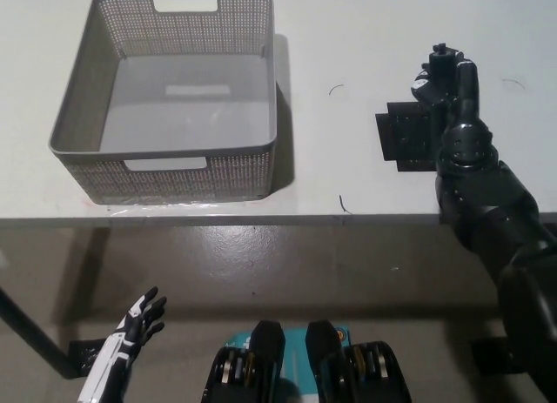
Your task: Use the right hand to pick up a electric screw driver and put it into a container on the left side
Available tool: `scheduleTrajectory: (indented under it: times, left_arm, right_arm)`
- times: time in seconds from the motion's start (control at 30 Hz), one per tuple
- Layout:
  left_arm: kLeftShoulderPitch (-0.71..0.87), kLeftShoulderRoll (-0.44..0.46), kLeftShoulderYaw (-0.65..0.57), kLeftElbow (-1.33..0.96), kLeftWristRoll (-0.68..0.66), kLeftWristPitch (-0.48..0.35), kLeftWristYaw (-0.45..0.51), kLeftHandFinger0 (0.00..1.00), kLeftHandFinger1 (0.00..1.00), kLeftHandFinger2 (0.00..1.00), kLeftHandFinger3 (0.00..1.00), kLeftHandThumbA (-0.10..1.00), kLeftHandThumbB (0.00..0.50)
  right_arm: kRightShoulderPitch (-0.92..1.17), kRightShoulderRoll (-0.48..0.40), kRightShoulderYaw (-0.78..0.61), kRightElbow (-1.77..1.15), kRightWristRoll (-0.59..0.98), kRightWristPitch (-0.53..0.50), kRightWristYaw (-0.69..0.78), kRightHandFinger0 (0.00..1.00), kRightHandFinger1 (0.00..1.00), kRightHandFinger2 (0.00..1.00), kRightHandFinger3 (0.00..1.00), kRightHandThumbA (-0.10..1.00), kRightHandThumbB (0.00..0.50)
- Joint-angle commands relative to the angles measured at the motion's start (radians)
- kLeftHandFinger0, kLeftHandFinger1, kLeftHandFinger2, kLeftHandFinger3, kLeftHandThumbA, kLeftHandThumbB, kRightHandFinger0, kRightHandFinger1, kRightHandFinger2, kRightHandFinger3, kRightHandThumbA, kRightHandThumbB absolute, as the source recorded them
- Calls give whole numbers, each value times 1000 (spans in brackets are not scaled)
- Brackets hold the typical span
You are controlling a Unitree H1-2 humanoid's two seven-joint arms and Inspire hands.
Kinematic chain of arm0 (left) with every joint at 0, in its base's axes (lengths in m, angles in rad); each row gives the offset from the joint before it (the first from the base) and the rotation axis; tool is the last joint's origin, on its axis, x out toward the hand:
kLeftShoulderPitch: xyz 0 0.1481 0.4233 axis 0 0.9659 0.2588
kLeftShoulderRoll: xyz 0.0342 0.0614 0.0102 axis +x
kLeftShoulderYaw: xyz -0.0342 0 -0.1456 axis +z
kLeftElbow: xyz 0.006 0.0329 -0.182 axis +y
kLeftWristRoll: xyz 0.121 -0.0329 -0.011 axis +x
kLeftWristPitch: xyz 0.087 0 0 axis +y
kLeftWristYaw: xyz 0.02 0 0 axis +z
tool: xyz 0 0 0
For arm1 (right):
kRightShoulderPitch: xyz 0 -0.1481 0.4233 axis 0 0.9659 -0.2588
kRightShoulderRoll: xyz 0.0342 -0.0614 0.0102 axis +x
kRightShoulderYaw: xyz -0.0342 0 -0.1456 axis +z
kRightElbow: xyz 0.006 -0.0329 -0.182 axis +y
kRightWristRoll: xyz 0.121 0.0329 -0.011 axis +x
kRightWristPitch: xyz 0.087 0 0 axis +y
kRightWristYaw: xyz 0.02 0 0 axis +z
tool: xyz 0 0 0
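Observation:
The dark electric screwdriver (440, 62) is held upright in my black right hand (456, 88), which is shut on it above the far edge of a black mat (402, 138) at the table's right. Most of the tool's body is hidden by the hand and arm. The grey perforated container (165, 164) stands empty on the table's left, well apart from the hand. Below the table edge at the lower left, my white left hand (139, 320) rests with its fingers apart and nothing in it.
The white table (348, 37) has bare surface between the container and the mat. Its front edge runs across the picture's middle, with grey floor (348, 272) below. Small dark marks lie on the table near the mat.

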Motion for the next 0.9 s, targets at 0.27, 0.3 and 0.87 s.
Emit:
scheduleTrajectory:
  times: [0.27,0.3,0.87]
  left_arm:
    - [-7,18,3,-8,-6,-21,-10,1000,1000,1000,1000,1000,42]
    - [-5,17,3,-12,-4,-20,-9,1000,1000,1000,1000,1000,42]
    - [5,23,2,-18,16,-29,-5,1000,1000,1000,1000,1000,13]
  right_arm:
    - [-128,15,34,-57,-30,-89,-61,0,165,623,587,-100,167]
    - [-134,18,39,-64,-34,-99,-71,0,152,589,557,-100,170]
    - [-230,107,56,-191,-34,-108,-67,0,245,672,699,-100,128]
